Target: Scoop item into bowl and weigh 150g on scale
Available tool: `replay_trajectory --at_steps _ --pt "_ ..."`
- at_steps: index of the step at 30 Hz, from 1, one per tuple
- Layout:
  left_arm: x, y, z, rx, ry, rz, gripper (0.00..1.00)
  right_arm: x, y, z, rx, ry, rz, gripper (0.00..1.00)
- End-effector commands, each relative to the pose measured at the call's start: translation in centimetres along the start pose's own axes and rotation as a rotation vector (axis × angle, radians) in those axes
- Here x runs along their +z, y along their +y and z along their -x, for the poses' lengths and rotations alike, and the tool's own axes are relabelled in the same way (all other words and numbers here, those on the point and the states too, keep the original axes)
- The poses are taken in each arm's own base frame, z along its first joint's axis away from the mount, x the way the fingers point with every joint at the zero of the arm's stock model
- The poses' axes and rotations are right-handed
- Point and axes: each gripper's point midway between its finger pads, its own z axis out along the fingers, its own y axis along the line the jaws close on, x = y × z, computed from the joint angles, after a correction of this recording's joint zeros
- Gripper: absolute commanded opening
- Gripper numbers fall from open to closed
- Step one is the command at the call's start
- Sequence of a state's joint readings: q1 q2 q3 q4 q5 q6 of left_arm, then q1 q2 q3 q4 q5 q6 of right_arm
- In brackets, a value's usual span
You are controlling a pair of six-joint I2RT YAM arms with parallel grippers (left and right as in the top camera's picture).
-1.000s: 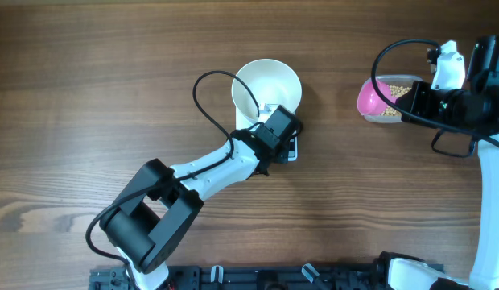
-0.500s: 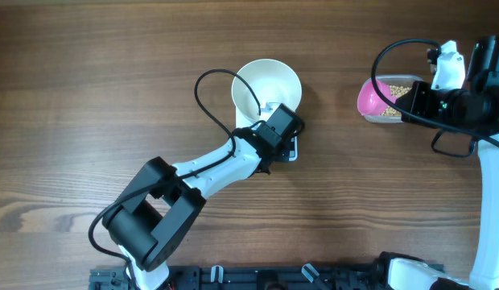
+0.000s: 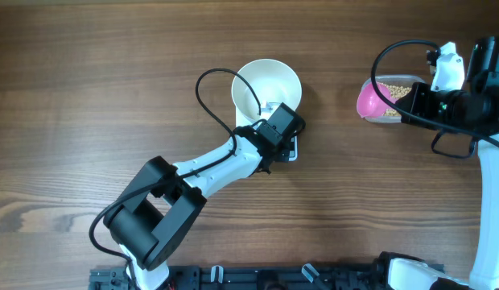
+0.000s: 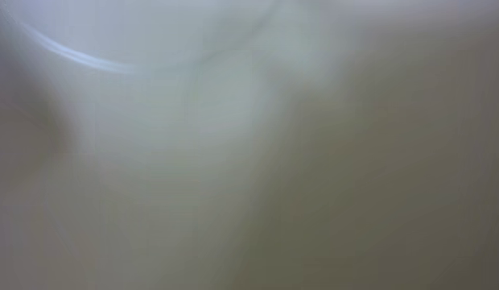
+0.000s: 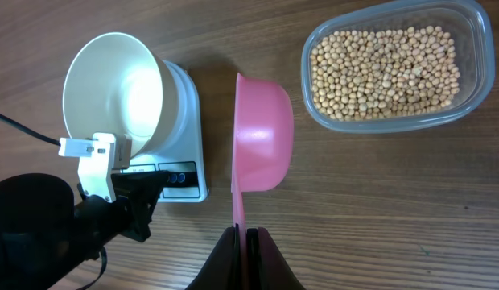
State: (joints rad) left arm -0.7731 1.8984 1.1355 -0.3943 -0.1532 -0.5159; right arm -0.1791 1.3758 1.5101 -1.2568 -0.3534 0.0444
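Small round tan-yellow beans (image 5: 384,68) heaped in clear rounded-rectangular plastic tub (image 5: 475,80), ahead and to the right of right tool (image 5: 242,242). That tool pinched together on handle of pink plastic scoop (image 5: 261,141), cup straight ahead of the fingertips, just beside the tub, over brown wooden counter (image 5: 378,201). Round white bowl (image 5: 113,89) seated on flat white square scale (image 5: 189,113), ahead and left. Closed left tool (image 5: 149,187) at the scale's button edge, bowl just beyond; own camera all blur.

Three cams, one blurred out
Overhead looks straight down at the table (image 3: 113,80); right wrist, nearer, shares bowl (image 3: 270,80) and scale (image 5: 189,137); left wrist's too close, pure blur.
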Motion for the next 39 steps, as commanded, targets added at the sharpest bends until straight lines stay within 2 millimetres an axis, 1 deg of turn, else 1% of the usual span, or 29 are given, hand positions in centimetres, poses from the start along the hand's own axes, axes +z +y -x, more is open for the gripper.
replay_trajectory --at_steps 1,16,21,25,29,39 --pt "2.6 2.2 -4.2 0.037 0.129 0.082 0.04 -0.2 -0.1 0.5 0.001 -0.009 -0.016 0.04" --pt "2.7 2.2 -4.2 0.036 0.128 0.08 0.04 -0.2 -0.1 0.4 0.002 -0.007 -0.015 0.04" --pt "2.8 2.5 -4.7 0.038 0.141 0.088 0.04 -0.2 -0.1 0.3 0.004 -0.001 -0.016 0.04" --pt "3.1 3.1 -5.6 0.04 0.156 0.098 0.04 -0.2 -0.1 0.2 0.004 -0.001 -0.016 0.04" --pt "3.2 2.7 -5.2 0.036 0.134 0.083 0.04 -0.2 -0.1 0.2 0.005 0.001 -0.016 0.04" --pt "3.2 2.8 -5.3 0.037 0.138 0.087 0.04 -0.2 -0.1 0.0 0.007 0.008 -0.016 0.04"
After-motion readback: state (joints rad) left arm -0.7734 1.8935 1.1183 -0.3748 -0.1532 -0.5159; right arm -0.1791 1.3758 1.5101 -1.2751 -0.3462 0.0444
